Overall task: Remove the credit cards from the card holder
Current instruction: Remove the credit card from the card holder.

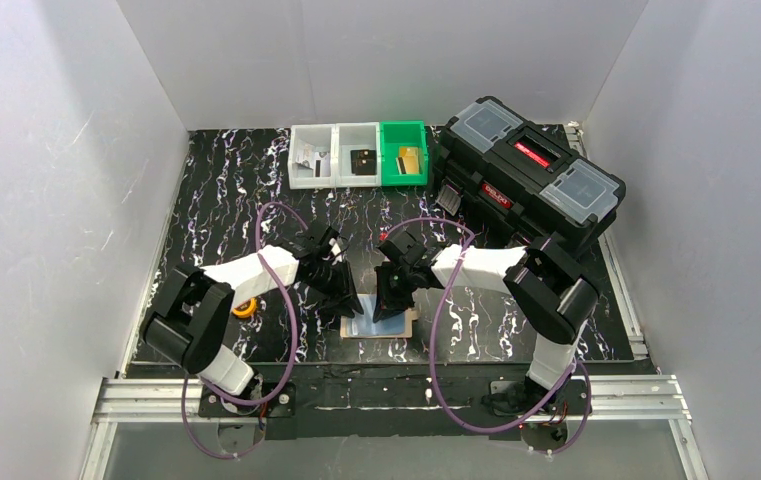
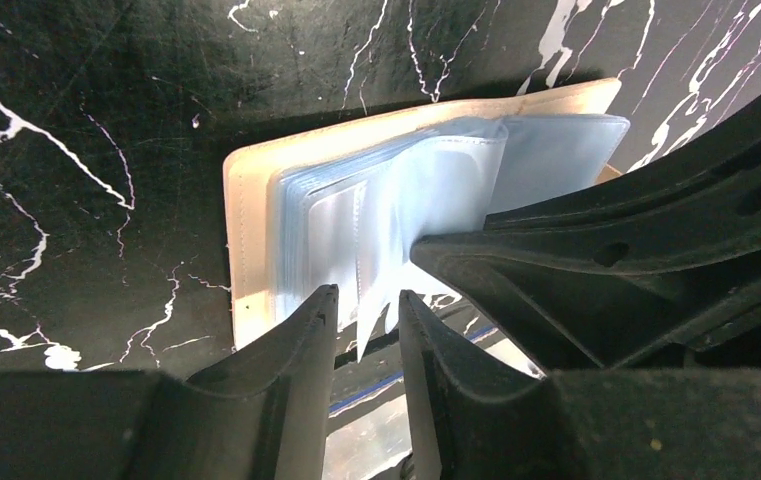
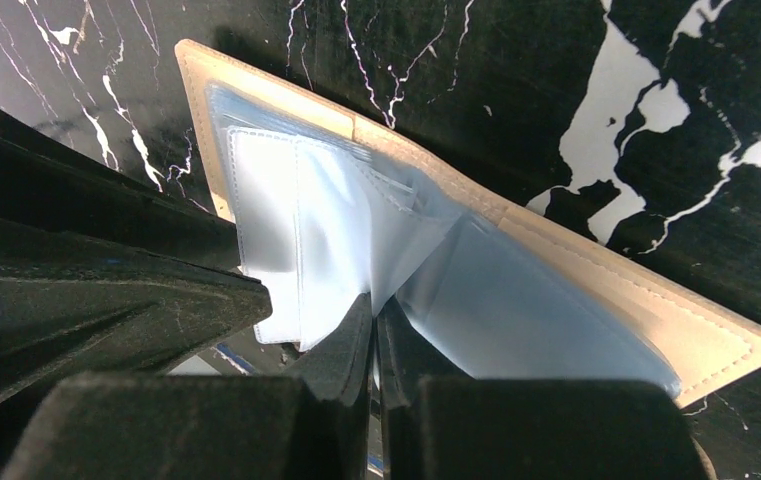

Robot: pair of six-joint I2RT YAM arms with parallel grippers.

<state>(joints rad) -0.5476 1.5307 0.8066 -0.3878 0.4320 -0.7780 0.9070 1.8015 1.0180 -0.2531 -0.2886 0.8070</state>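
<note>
Top external view places the cream-beige folding card holder (image 1: 381,326) lying open on the black, white-veined tabletop (image 1: 226,190), at the near side between both arms. Our right gripper (image 3: 374,312) is pinched tight on the edge of a clear bluish plastic sleeve (image 3: 306,220). Our left gripper (image 2: 368,300) stands at a narrow gap with a sleeve corner poking between its fingers, not visibly clamped. We judge lifting to be the risk: if a pincer has only film and no card, a pull drags the whole holder up or tears the sleeve. We cannot pick out the credit cards themselves, because the sleeves overlap and glare, and from above both grippers cover the holder.
</note>
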